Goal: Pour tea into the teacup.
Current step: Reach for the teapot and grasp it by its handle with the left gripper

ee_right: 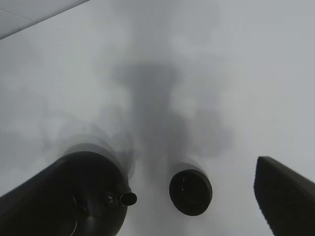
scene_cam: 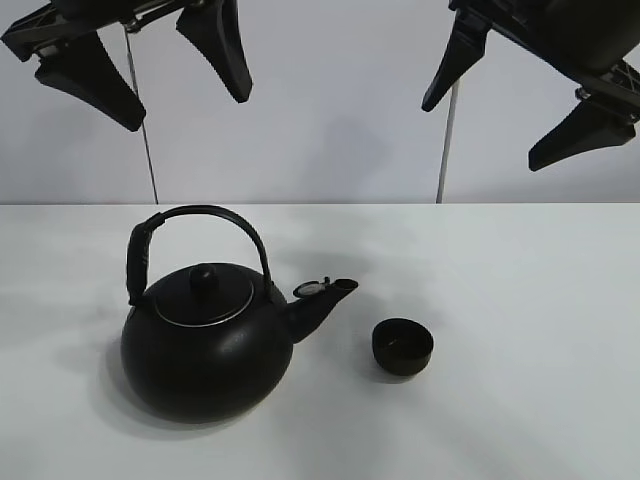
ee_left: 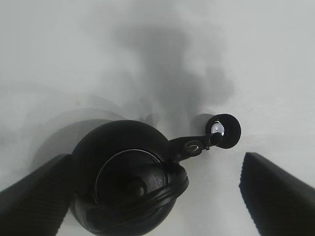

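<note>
Black kettle [scene_cam: 205,345] with silver lid rim, glossy black teacup [scene_cam: 402,346], white table [scene_cam: 520,300], black end effectors

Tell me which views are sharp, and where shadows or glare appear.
Exterior high view: sharp, soft shadow beside the kettle. Left wrist view: slightly soft, a bright glint in the teacup. Right wrist view: hazy, the teacup sharp, broad dark shadows on the table.
</note>
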Robot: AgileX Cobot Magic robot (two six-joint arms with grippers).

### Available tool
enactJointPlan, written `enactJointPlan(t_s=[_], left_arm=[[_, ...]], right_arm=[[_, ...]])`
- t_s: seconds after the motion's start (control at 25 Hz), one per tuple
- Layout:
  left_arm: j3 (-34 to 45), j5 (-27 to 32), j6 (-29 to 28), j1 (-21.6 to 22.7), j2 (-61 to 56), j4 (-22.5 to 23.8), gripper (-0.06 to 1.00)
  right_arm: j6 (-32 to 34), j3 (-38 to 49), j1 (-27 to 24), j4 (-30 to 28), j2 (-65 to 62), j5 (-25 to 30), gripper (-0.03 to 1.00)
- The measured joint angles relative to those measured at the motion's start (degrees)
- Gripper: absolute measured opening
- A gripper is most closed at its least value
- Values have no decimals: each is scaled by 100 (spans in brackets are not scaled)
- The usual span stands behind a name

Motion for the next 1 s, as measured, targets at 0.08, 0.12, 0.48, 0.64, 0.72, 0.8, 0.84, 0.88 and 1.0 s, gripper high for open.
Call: enactJointPlan(t_s=[0.08, 0.12, 0.48, 0.64, 0.72, 0.8, 0.84, 0.88, 1.0], left_arm=[[0, 0, 0, 0, 0, 0, 65], [0, 0, 0, 0, 0, 0, 65], [0, 0, 0, 0, 0, 0, 65], [0, 0, 0, 0, 0, 0, 65], [0, 0, 0, 0, 0, 0, 65], [0, 0, 0, 0, 0, 0, 65], [0, 0, 0, 0, 0, 0, 65], [0, 0, 0, 0, 0, 0, 65], [0, 0, 0, 0, 0, 0, 65]], right_arm=[[0, 0, 0, 14, 0, -14, 69], [0, 0, 0, 14, 0, -14, 69], [0, 0, 0, 14, 0, -14, 69], [0, 0, 0, 14, 0, -14, 69], [0, 0, 0, 14, 0, -14, 69], [0, 0, 0, 14, 0, -14, 69], [0, 0, 0, 14, 0, -14, 69], [0, 0, 0, 14, 0, -14, 69], [0, 0, 0, 14, 0, -14, 69]])
